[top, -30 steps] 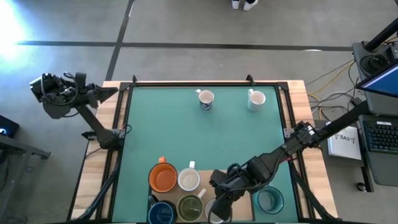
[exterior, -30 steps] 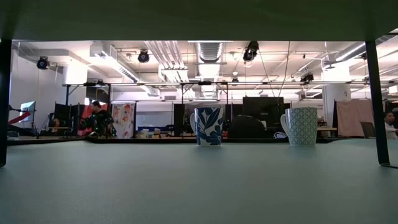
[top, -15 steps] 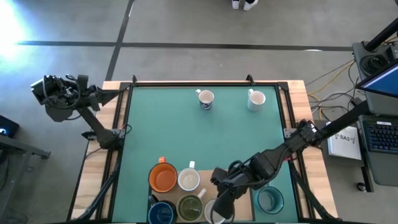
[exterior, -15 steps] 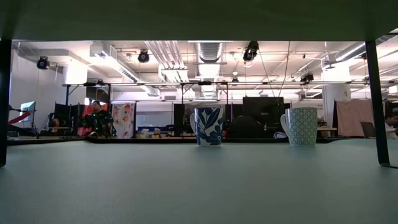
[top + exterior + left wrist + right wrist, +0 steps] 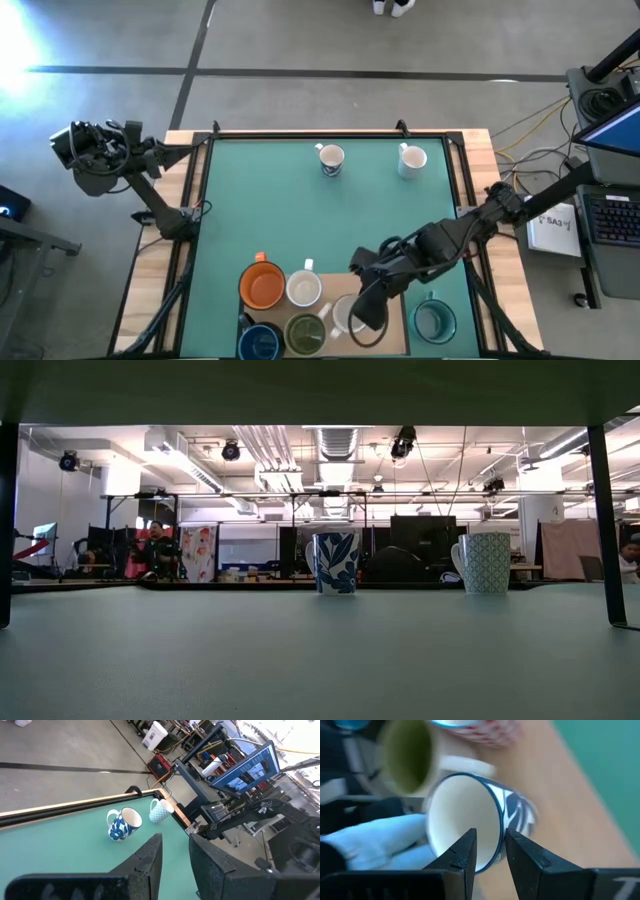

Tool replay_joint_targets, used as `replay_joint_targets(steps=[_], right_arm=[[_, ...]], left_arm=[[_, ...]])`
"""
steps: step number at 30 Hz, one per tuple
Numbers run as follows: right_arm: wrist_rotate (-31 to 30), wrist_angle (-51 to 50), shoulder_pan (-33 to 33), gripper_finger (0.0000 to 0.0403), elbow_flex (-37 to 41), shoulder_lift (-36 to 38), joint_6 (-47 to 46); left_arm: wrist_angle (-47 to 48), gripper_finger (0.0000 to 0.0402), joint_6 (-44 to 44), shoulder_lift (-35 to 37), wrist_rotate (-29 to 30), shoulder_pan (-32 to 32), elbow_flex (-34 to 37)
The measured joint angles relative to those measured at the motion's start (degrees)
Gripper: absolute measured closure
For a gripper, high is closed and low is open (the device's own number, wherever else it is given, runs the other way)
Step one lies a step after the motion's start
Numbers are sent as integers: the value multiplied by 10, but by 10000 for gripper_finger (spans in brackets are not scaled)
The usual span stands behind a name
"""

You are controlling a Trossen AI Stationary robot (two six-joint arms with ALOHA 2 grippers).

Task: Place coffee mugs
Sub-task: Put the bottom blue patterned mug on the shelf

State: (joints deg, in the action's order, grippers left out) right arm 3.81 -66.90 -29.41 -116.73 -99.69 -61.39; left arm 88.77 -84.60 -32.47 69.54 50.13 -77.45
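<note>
My right gripper (image 5: 362, 308) reaches to the near edge and is shut on a white mug with a blue pattern (image 5: 345, 316). Beside it stand the orange mug (image 5: 263, 286), a white mug (image 5: 303, 290), the dark blue mug (image 5: 260, 343), the olive-green mug (image 5: 305, 335) and the teal mug (image 5: 434, 321). Two patterned white mugs (image 5: 330, 160) (image 5: 412, 160) stand upright near the far edge, also in the low view (image 5: 334, 563) (image 5: 484, 563). My left gripper (image 5: 175, 855) is open, off the table's left side. My right gripper holds the white blue-patterned mug by its rim (image 5: 496, 831), pinched between the two fingers, one finger (image 5: 462, 854) inside the mug and one (image 5: 520, 854) outside its wall. The mug's mouth faces the wrist camera. Whether its base rests on the board is hidden by the gripper.
A tan wooden board (image 5: 345, 284) lies under the mugs at the near edge. The green table top (image 5: 330, 220) between the near cluster and the far mugs is free room. A pale blue-white shape (image 5: 375, 842) shows beside the held mug. A black frame (image 5: 300, 132) borders the table.
My right gripper has moved from the near edge toward the far edge and slightly right, taking the white patterned mug with it; the mug now shows more fully beside the olive-green mug.
</note>
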Motion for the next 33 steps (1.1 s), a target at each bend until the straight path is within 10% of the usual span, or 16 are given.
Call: replay_joint_targets(steps=[33], right_arm=[[26, 5, 2, 312, 6, -32, 156]], left_arm=[[0, 322, -1, 0, 0, 0, 0]])
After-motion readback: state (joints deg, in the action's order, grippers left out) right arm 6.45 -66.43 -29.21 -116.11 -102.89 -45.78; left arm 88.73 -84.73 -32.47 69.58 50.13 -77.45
